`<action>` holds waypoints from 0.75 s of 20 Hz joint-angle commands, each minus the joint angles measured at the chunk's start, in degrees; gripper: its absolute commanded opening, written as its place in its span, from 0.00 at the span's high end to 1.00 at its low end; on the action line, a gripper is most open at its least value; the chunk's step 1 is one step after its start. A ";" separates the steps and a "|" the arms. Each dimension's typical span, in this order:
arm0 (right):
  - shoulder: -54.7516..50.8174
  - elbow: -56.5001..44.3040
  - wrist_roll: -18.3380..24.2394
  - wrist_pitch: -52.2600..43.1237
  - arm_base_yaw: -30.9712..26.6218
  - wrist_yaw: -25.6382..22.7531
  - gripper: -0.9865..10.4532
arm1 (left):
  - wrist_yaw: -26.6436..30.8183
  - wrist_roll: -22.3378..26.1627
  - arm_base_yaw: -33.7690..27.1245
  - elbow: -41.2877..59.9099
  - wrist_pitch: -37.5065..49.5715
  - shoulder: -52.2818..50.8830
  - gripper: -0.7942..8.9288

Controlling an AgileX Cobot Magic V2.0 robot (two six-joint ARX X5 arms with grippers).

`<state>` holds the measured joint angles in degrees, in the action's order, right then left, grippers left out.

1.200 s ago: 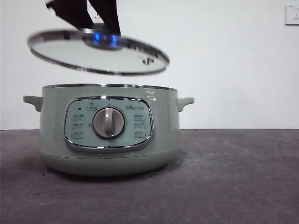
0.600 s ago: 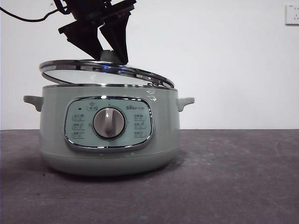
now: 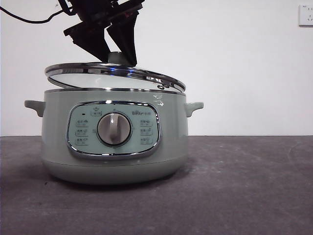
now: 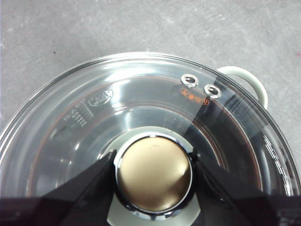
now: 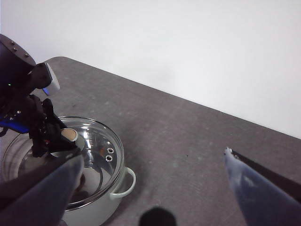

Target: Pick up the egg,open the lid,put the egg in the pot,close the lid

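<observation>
Left gripper (image 3: 116,58) is pinching the lid (image 3: 115,74) by its knob (image 4: 154,173), one jaw pressing on each side of it. Lid is sitting tilted over the pot (image 3: 113,137): the edge on the wall-socket (image 3: 305,14) side is touching or nearly touching the pot rim, the opposite edge is hanging higher with a visible gap. Not seated flat. Two steel vent holes (image 4: 201,85) are showing near the lid's low edge, just above one pot handle (image 4: 244,80). Glass is reflecting too much to make out the egg inside; can't tell where it's lying.

Right gripper (image 5: 155,188) is hanging well apart from the pot, high over the bare table (image 5: 188,136), jaws spread wide, holding nothing. From its camera the left arm is showing as a dark block directly over the lid.

Pot is standing upright on the table, dial (image 3: 114,129) facing the front camera.
</observation>
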<state>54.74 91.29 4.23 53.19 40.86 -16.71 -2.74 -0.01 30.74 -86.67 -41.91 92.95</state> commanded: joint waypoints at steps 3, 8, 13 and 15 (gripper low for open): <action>0.00 0.00 -0.76 -0.11 0.07 -0.13 0.47 | -0.37 -0.02 0.17 -0.72 1.53 0.42 0.93; 0.00 0.00 -0.76 0.04 0.07 -0.13 0.47 | -0.33 -0.02 0.44 -0.72 1.14 2.56 0.93; 0.02 0.00 -0.76 0.92 0.07 0.04 0.47 | -0.13 0.00 0.39 -0.72 -2.25 3.30 0.93; 0.39 0.00 -0.76 2.01 0.07 0.26 0.47 | -0.28 -0.24 0.35 -0.72 -2.51 3.34 0.84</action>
<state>54.96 91.29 4.23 55.29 40.86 -16.51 -2.76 -0.05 30.83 -87.31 -44.21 95.04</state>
